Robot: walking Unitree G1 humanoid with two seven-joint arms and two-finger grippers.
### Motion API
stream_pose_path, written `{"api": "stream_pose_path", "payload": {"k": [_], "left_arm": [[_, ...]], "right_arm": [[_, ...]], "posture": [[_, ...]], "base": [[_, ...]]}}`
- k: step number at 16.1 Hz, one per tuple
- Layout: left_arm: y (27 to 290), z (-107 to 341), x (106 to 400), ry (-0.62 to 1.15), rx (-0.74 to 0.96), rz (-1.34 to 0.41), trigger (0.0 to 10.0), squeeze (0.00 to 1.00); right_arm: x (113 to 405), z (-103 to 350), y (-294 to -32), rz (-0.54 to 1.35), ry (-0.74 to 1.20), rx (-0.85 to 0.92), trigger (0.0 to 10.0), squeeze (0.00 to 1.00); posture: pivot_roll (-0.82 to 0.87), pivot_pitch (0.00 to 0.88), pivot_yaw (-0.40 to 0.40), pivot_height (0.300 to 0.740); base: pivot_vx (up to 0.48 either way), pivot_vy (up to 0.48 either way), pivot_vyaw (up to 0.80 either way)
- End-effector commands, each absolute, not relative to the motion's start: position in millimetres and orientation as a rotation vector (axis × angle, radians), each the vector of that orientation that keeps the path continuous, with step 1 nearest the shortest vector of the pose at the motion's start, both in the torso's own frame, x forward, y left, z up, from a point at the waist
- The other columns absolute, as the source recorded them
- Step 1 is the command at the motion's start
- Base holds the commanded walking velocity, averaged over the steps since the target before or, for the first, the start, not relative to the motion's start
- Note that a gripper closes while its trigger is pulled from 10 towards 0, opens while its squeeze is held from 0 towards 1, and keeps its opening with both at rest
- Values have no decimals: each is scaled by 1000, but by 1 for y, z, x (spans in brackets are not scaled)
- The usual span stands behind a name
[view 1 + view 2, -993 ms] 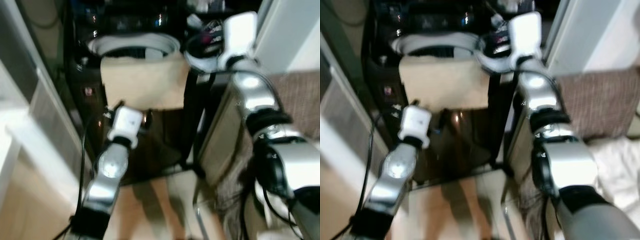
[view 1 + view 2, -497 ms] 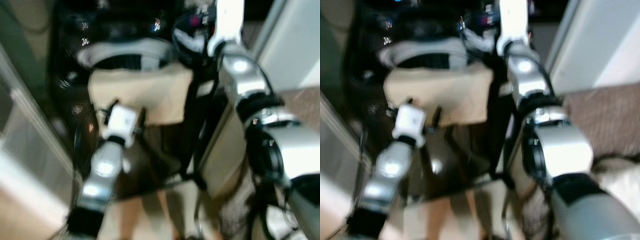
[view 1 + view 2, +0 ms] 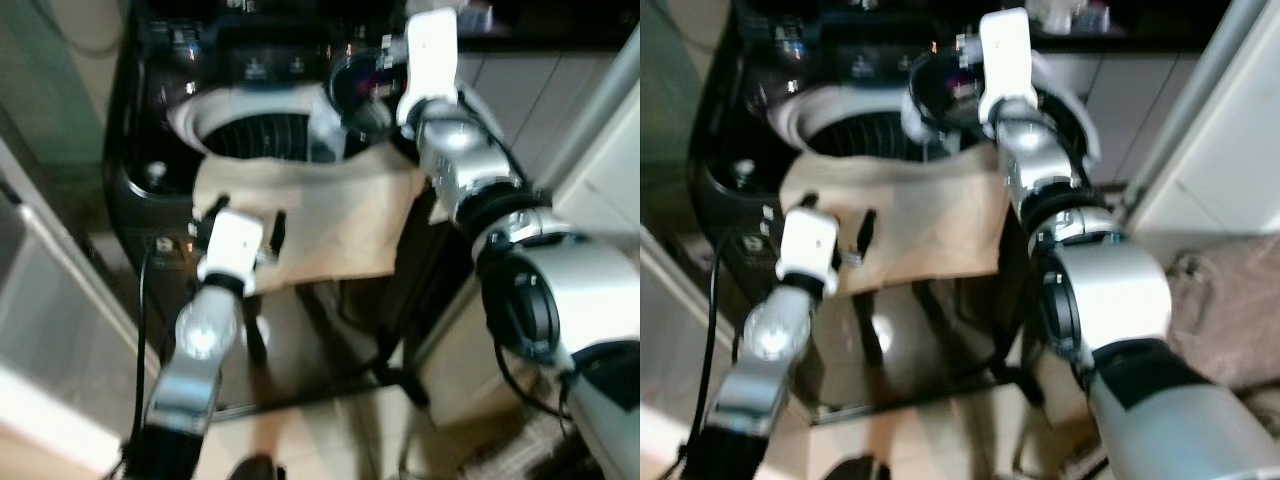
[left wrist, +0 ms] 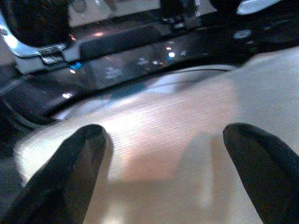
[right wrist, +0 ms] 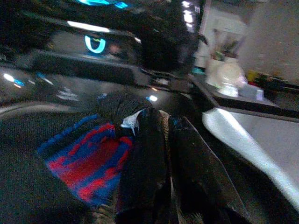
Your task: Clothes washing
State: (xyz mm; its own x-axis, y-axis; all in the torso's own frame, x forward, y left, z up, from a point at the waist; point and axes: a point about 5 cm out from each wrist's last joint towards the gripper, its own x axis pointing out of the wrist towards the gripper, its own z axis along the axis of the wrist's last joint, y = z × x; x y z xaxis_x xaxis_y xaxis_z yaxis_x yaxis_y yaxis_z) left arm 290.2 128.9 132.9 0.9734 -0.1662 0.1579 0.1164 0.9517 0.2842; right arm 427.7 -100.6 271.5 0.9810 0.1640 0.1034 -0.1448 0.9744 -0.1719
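Note:
A black top-loading washing machine (image 3: pixel 150 150) stands before me with its white drum (image 3: pixel 265 135) uncovered. A beige cloth (image 3: pixel 330 225) hangs over the drum's front rim and down the machine's front. My left gripper (image 3: pixel 245 212) is open just in front of that cloth; in its wrist view the black fingers (image 4: pixel 70 168) stand wide apart with the beige cloth (image 4: pixel 159 140) behind them. My right gripper (image 3: pixel 385 70) is raised over the drum's right rear edge, shut on a dark garment (image 3: pixel 940 90) with a red and blue striped patch (image 5: pixel 88 163).
The machine's glossy control panel (image 3: pixel 260 60) runs along the back. A pale panel (image 3: pixel 50 300) stands close on the left and a white door frame (image 3: pixel 600 150) on the right. A brown textile (image 3: pixel 1230 310) lies low at the right. A black cable (image 3: pixel 140 300) trails beside the left arm.
The whole picture shifted as the camera moved, and the drum's inside now shows. The right gripper with the dark garment has come over the drum's right rim. The left gripper stays before the beige cloth.

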Motion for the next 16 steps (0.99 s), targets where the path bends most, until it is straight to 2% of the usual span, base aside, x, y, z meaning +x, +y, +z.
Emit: {"api": "stream_pose_path", "payload": {"k": [1, 2, 3, 4, 7, 9, 13, 14, 16], "left_arm": [[128, 135, 285, -180, 273, -142, 10000, 0], [132, 135, 283, -180, 276, -118, 10000, 0], [136, 135, 281, -176, 280, -100, 10000, 0], [138, 134, 280, -174, 281, -89, 10000, 0], [140, 135, 274, -170, 287, -65, 10000, 0], [141, 133, 268, -157, 288, -58, 10000, 0], [143, 131, 263, -140, 298, -51, 10000, 0], [145, 132, 264, -138, 301, -48, 10000, 0], [143, 132, 265, -130, 306, -57, 10000, 0]], "right_arm": [[429, 279, -96, 135, -102, -181, 10000, 0], [428, 273, -94, 139, -59, -125, 10000, 0], [428, 268, -92, 143, -33, -88, 10000, 996], [427, 262, -89, 146, -5, -59, 10000, 1000], [425, 256, -77, 188, -17, -164, 10000, 1000], [425, 254, -78, 165, -33, -234, 10000, 1000], [423, 245, -76, 178, -4, -255, 10000, 1000], [424, 245, -79, 157, 11, -181, 10000, 0], [425, 252, -81, 144, -10, -139, 10000, 0]], "posture": [[229, 28, -80, 740], [259, 35, -97, 740], [268, 36, -103, 740], [283, 38, -114, 740], [306, 53, -129, 740], [319, 69, -134, 740], [331, 75, -133, 740], [330, 74, -131, 740], [320, 72, -123, 740]], "base": [[0, 0, 0], [0, 0, 0], [0, 0, 0], [0, 0, 0], [0, 0, 0], [0, 0, 0], [0, 0, 0], [0, 0, 0], [0, 0, 0]]}}
